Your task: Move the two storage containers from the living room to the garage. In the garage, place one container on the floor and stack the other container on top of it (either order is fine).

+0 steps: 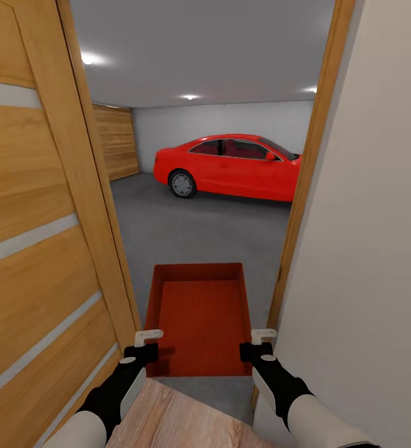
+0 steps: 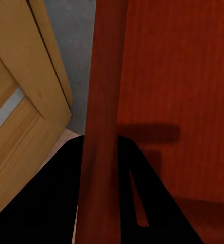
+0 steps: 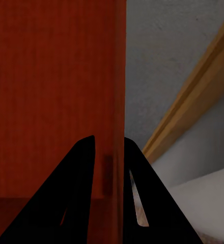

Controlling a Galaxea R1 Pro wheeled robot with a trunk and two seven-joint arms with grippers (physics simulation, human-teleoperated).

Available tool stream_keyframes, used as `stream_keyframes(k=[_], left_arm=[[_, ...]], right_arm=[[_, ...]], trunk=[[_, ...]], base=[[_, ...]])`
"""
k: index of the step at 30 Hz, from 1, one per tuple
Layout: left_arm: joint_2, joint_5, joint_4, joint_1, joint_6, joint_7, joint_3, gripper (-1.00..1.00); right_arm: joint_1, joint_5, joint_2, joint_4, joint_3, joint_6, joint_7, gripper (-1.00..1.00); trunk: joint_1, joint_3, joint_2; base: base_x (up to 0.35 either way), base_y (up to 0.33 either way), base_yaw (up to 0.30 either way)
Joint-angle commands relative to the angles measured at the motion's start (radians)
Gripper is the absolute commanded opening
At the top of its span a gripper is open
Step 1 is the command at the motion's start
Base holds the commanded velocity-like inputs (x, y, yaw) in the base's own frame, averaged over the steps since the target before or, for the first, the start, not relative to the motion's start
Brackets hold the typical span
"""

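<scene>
I carry the storage container (image 1: 198, 320) through the doorway toward the garage floor (image 1: 199, 230), left gripper (image 1: 144, 346) and right gripper (image 1: 259, 344) each pinching a thin side wall between them; it looks light, rigid, slightly slippery.

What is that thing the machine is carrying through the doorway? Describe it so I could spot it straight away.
Find the red car in the garage beyond the open wooden door, then look down to the grey floor just past the threshold. Between the left gripper and right gripper sits the storage container: a low, open-top, orange-red rectangular bin with fine ribbing, each long wall clamped by a gripper.
</scene>
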Motion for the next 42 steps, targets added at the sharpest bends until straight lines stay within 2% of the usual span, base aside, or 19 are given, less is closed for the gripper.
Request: stream_keyframes(k=[1,10,29,42], left_arm=[[0.001,0.042,-0.027,-0.001,-0.040,0.013,0.019,-1.00],[0.001,0.042,-0.027,-0.001,-0.040,0.013,0.019,-1.00],[0.001,0.042,-0.027,-0.001,-0.040,0.013,0.019,-1.00],[0.001,0.042,-0.027,-0.001,-0.040,0.013,0.019,-1.00]], right_arm=[[0.000,0.002,-0.001,-0.001,-0.015,0.008,-0.012,-1.00],[0.000,0.002,-0.001,-0.001,-0.015,0.007,-0.012,-1.00],[0.000,0.002,-0.001,-0.001,-0.015,0.007,-0.012,-1.00],[0.000,0.002,0.000,-0.001,-0.015,0.007,-0.012,-1.00]], trunk=[[0.001,-0.002,-0.002],[0.001,-0.002,-0.002],[0.001,-0.002,-0.002],[0.001,-0.002,-0.002]], base=[[0.002,0.001,-0.001],[0.026,0.046,-0.050],[0.150,0.264,-0.014],[0.148,0.172,-0.221]])
